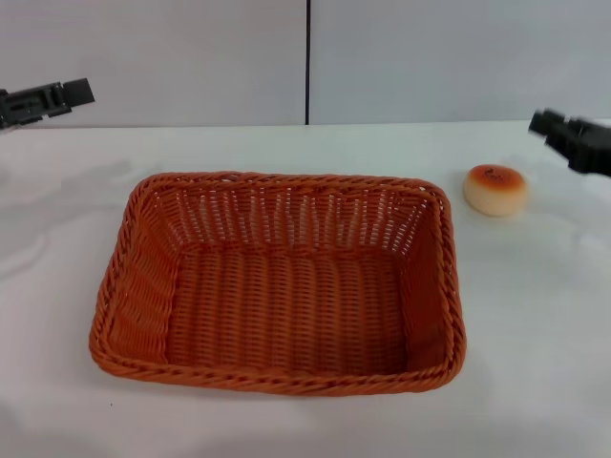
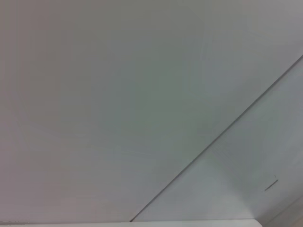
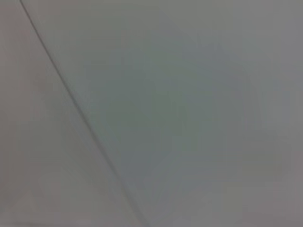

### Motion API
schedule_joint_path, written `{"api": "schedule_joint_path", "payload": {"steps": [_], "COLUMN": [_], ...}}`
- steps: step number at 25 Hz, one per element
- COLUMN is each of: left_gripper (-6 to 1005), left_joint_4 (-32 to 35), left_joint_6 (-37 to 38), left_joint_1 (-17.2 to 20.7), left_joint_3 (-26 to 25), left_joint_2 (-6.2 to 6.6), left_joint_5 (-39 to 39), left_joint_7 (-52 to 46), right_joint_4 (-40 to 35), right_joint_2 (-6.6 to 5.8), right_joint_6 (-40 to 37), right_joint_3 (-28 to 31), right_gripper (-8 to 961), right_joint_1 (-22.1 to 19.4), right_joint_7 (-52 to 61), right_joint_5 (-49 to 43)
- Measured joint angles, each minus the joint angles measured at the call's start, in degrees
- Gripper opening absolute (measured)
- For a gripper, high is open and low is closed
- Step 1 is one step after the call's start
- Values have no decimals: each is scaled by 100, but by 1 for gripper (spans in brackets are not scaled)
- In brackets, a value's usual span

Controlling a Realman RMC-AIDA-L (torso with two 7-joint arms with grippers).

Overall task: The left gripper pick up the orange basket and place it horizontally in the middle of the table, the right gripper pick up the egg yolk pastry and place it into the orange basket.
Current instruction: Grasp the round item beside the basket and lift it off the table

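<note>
The orange basket (image 1: 277,281) lies flat and lengthwise across the middle of the white table (image 1: 535,334), and it is empty. To its right, beyond the far right corner, the egg yolk pastry (image 1: 495,189) rests on the tabletop. My left gripper (image 1: 57,98) hangs at the far left edge of the head view, well away from the basket. Just right of the pastry, my right gripper (image 1: 563,134) pokes in from the right edge, raised above the table. Both wrist views show only a blank grey wall.
A grey wall with a dark vertical seam (image 1: 307,62) stands behind the table. Bare tabletop surrounds the basket on all sides.
</note>
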Motion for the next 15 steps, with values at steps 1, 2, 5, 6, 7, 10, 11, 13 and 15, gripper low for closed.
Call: {"api": "schedule_joint_path", "payload": {"steps": [1, 2, 5, 6, 7, 10, 11, 13, 15], "left_gripper": [705, 705, 705, 705, 705, 705, 705, 705, 705], "left_joint_4": [-61, -115, -214, -238, -250, -314, -332, -391, -406], "left_joint_6": [-13, -23, -59, -72, -79, -142, -154, -184, -192], "left_joint_1": [11, 21, 30, 31, 35, 41, 38, 13, 2], "left_joint_3": [-7, -16, -22, -18, -18, -9, -2, 11, 11], "left_joint_2": [6, 10, 15, 16, 16, 19, 19, 19, 10], "left_joint_5": [-3, -5, -8, -11, -12, -15, -15, -17, -18], "left_joint_7": [51, 102, 212, 244, 267, 360, 378, 448, 473], "right_joint_4": [-118, -405, -859, -1078, -1261, -1733, -1971, -2251, -2497], "right_joint_2": [-11, -30, -16, -6, -3, -5, 2, 9, 5], "right_joint_6": [6, 0, -80, -152, -224, -401, -468, -610, -733], "right_joint_3": [-272, -673, -977, -1107, -1233, -1517, -1591, -1669, -1722], "right_gripper": [154, 154, 154, 154, 154, 227, 264, 332, 397], "right_joint_1": [-44, -151, -291, -358, -421, -573, -631, -677, -696], "right_joint_7": [396, 1060, 1675, 1969, 2238, 2869, 3104, 3413, 3751], "right_joint_5": [-47, -177, -380, -459, -501, -572, -623, -718, -864]}}
